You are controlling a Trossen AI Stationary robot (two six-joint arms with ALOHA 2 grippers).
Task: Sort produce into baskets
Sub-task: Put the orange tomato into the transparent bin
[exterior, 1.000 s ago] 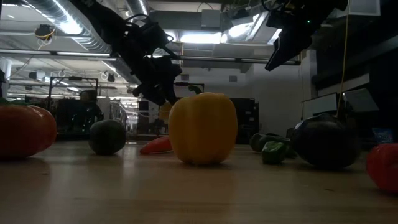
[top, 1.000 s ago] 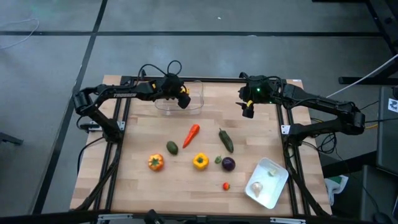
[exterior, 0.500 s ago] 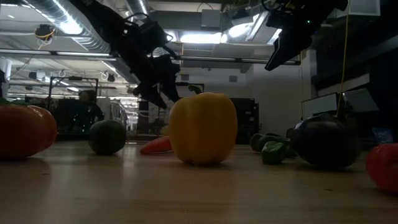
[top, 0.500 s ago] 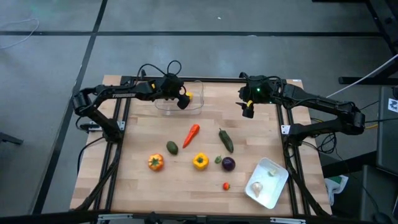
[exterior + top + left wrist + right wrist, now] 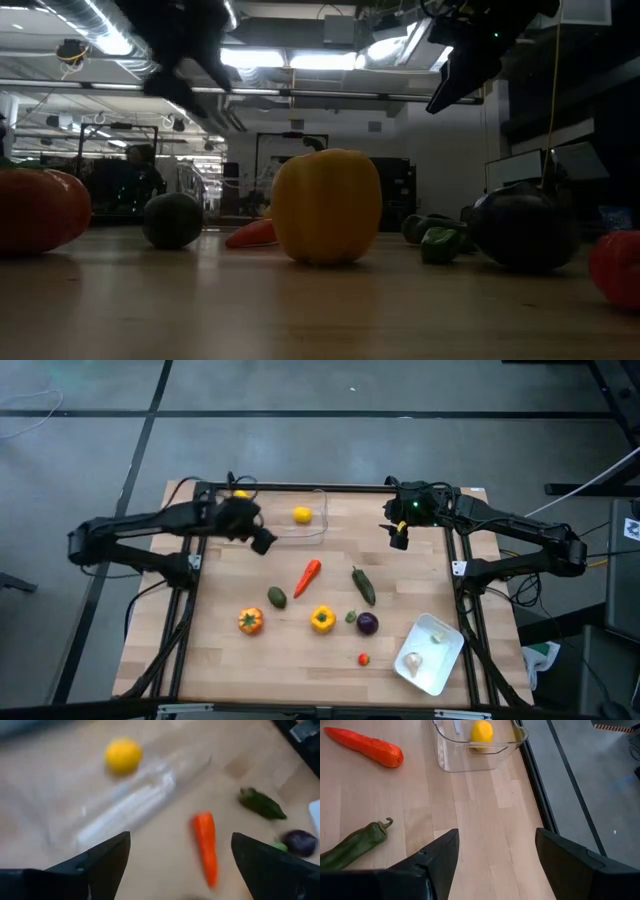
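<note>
A: Wooden slat table point(image 5: 220, 660) on a grey concrete floor. Clear rectangular plastic tub point(image 5: 318, 530) sits at the far edge, middle, with one round yellow lemon point(image 5: 302, 515) inside.

B: Left gripper point(image 5: 262, 542)?

A: Hovering just off the tub's left end, toward the far-left corner. Fingers spread, nothing between them. Wrist view confirms.

B: Right gripper point(image 5: 398, 537)?

A: Near the far-right corner, above the table. Fingers apart, empty too.

B: Loose produce?

A: Mid-table: long red-orange carrot-like piece point(image 5: 308, 575), dark green elongated pepper point(image 5: 363, 586) to its right, small dark green oval point(image 5: 277, 597) to its left. Closer to the near edge: orange tomato point(image 5: 250, 621), yellow bell pepper point(image 5: 321, 619), tiny green piece point(image 5: 351, 617), purple ball point(image 5: 368, 624), small red ball point(image 5: 364, 658).

B: Other basket?

A: White rounded-rectangle tray point(image 5: 441, 657) at the near-right corner, turned at an angle. White garlic bulb point(image 5: 412, 662) and a pale smaller piece point(image 5: 437, 636) inside; can't tell what the smaller one is.
</note>
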